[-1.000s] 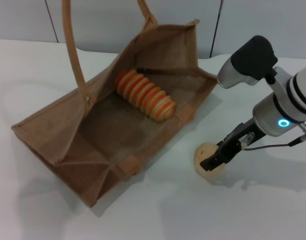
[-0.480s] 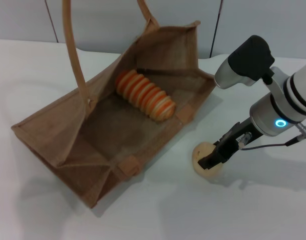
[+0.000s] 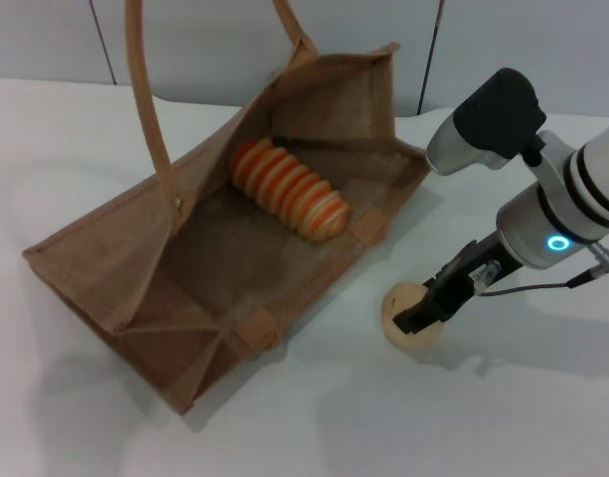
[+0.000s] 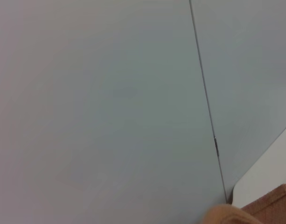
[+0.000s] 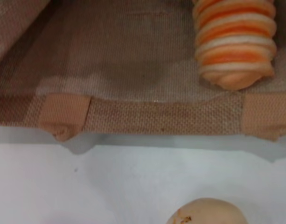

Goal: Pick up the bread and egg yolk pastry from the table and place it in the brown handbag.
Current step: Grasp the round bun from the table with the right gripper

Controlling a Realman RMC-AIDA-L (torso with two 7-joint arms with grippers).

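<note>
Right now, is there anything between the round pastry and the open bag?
Nothing visible: only bare table lies between the pastry, where the right gripper sits, and the bag's open mouth. The bread lies deeper inside.

Head camera looks down over the brown handbag; right wrist camera sits close at its rim; left wrist camera faces the wall.

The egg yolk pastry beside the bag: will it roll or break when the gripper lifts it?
The egg yolk pastry is round, so it may roll on the table if nudged. A flaked spot on its surface suggests a crumbly crust; the right gripper should probably squeeze gently.
</note>
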